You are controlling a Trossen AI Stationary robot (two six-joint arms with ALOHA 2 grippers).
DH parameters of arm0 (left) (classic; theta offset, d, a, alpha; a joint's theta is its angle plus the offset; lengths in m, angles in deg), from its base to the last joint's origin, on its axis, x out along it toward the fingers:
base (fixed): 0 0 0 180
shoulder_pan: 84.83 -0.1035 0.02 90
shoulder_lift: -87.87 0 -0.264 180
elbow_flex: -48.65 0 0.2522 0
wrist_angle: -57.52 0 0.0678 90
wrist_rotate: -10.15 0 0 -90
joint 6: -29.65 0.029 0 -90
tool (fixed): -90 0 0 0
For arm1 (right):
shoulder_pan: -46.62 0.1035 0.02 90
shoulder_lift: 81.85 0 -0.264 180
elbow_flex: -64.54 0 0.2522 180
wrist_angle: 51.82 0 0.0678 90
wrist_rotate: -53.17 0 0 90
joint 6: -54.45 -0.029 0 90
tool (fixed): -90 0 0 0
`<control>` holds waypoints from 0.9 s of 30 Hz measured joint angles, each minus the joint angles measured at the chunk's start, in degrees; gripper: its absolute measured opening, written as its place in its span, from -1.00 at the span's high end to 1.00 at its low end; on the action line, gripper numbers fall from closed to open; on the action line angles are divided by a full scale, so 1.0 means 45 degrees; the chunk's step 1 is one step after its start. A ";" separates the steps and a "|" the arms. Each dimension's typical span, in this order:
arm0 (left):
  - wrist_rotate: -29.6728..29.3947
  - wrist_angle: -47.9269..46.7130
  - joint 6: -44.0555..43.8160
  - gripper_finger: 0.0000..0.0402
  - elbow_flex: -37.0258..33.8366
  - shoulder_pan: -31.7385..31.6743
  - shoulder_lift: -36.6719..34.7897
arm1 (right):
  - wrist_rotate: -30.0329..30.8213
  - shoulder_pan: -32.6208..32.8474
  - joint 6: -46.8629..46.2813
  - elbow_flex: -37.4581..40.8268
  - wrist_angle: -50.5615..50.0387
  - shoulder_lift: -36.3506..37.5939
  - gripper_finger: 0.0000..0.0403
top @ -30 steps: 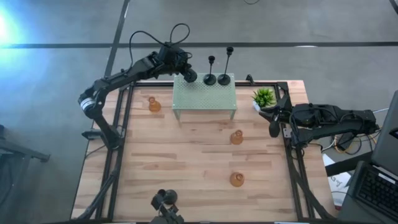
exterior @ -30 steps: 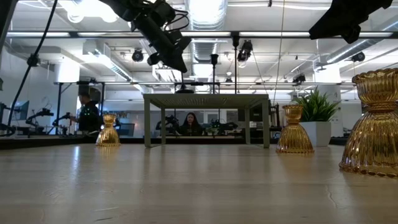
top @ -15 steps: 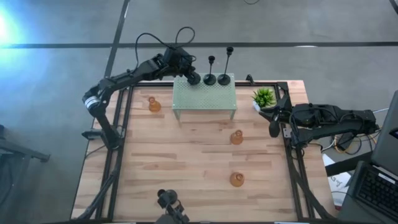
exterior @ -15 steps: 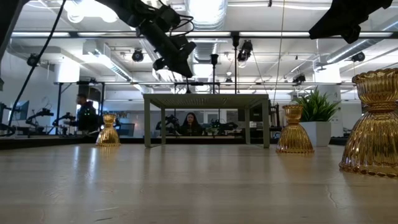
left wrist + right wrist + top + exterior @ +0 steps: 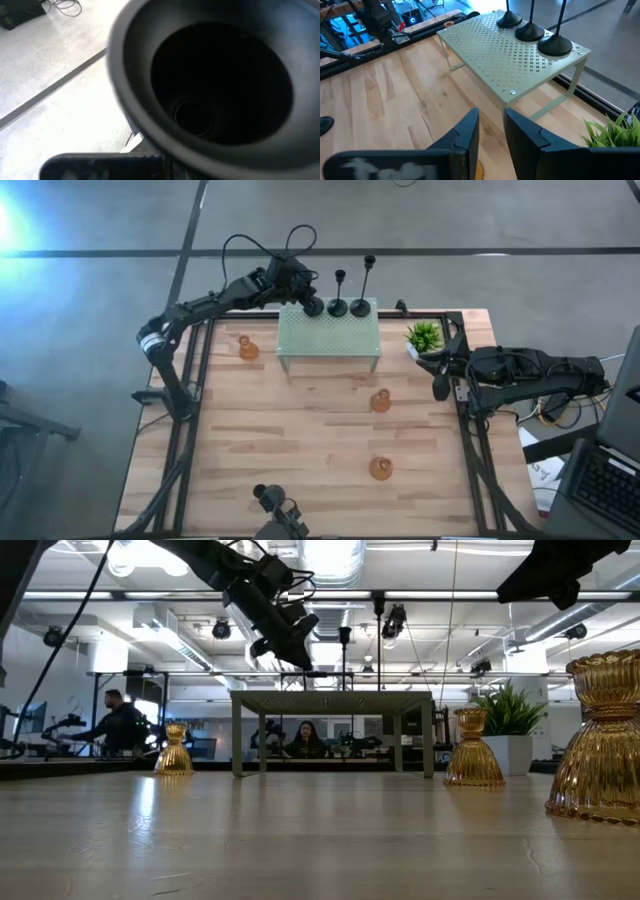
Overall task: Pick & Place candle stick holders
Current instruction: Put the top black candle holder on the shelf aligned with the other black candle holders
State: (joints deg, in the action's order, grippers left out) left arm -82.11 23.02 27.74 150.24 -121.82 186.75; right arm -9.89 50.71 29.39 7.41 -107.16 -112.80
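On the left end of the pale green rack (image 5: 329,333), the left gripper (image 5: 306,302) has come down a bit and is clamped on a black holder (image 5: 314,307) — its base now sits beside two others (image 5: 338,307), so letting go looks next. The right gripper (image 5: 440,386) waits near the plant (image 5: 424,336), fingers apart.

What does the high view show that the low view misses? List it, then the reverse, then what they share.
Only high: the laptop beside the right arm.
Only low: two people in the room behind.
Both: the two grippers, the rack, black holders on it, three amber holders and the plant.
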 joint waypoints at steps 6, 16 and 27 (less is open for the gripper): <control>0.0027 0.0115 0.0003 0.92 0.0000 0.0000 0.0104 | 0.0000 0.0000 0.0000 0.0000 0.0000 -0.0003 0.53; 0.0157 0.0560 -0.0035 0.92 0.0000 0.0000 0.0307 | 0.0000 0.0000 0.0000 0.0000 0.0000 -0.0003 0.58; 0.0206 0.0647 -0.0396 0.92 0.0000 0.0000 0.0313 | 0.0000 0.0000 -0.0001 0.0000 0.0000 0.0000 0.66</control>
State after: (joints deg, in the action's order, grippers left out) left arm -81.18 25.94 25.96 150.24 -121.82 188.16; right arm -9.89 50.71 29.38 7.41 -107.16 -112.80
